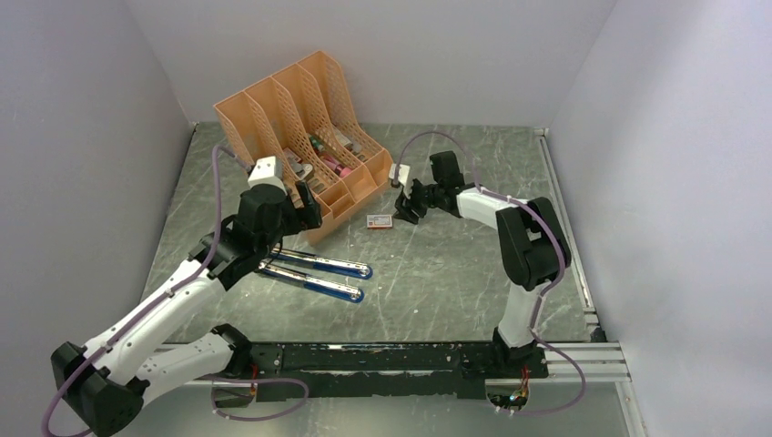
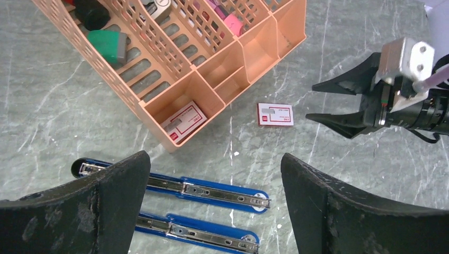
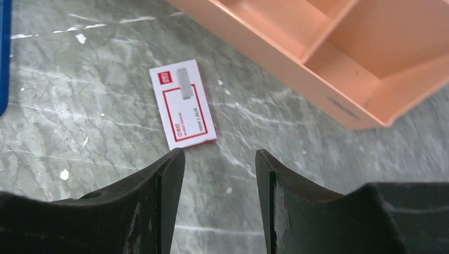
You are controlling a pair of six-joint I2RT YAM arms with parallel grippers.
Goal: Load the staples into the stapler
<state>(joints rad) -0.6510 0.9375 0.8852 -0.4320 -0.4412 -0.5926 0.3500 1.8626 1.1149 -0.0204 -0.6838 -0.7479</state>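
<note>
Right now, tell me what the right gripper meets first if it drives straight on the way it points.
Most likely the white-and-red box, lying flat on the table just ahead of the open right gripper. Depth is unclear, so it may touch the table first.

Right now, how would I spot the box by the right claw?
Find the orange organizer at the back. Off its front corner, a white-and-red box lies on the table. Its twin sits inside the organizer; this one lies outside.

Left pincer (image 2: 214, 159) wide apart above opened blue stapler (image 2: 212, 191); white-red box (image 2: 275, 114) near gaping right pincer (image 2: 313, 102).
</note>
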